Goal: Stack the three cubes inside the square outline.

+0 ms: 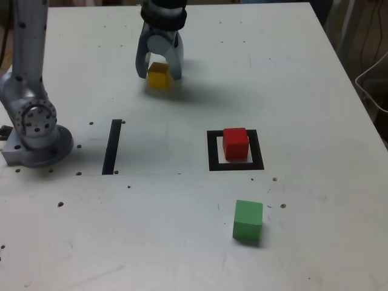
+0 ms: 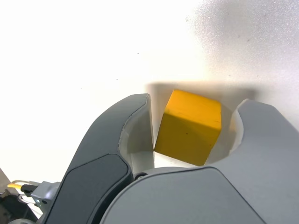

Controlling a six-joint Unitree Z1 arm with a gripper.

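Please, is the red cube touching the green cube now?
Apart. The exterior view shows the red cube inside the square outline, with bare tabletop between the outline and the green cube.

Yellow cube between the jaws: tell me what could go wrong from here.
The yellow solid cube sits turned at an angle between the curved grey jaws of the gripper, so closing might catch a corner and twist it or give a skewed grip.

The red solid cube already stands inside the black square outline; a yellow cube set down off-centre on it could tip or knock it.
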